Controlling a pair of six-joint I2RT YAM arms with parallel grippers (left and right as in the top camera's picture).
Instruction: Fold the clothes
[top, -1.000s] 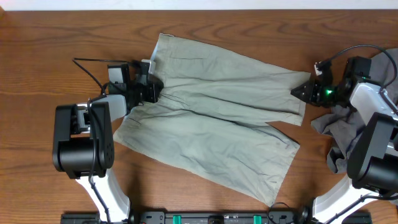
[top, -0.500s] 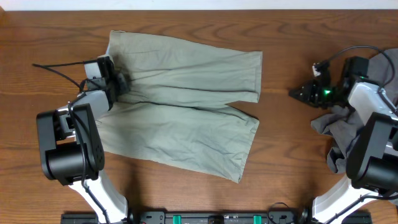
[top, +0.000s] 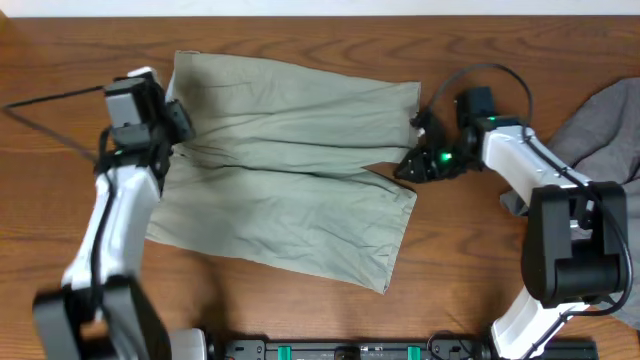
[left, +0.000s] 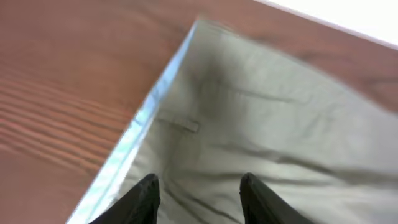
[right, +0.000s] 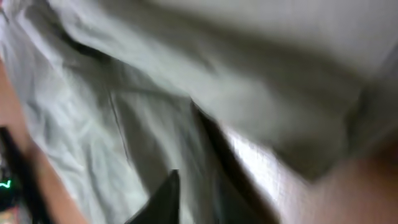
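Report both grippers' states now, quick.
Left gripper: open above the shorts, holding nothing.
Right gripper: at the leg hem of the shorts; open or shut cannot be told, as its wrist view is too blurred.

No text, label or number is readable anywhere.

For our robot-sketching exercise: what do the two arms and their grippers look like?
The left arm and right arm have white links and black joint housings. Thin black cables loop off both wrists. The left gripper has dark tapered fingers; a green light glows by the black right gripper.
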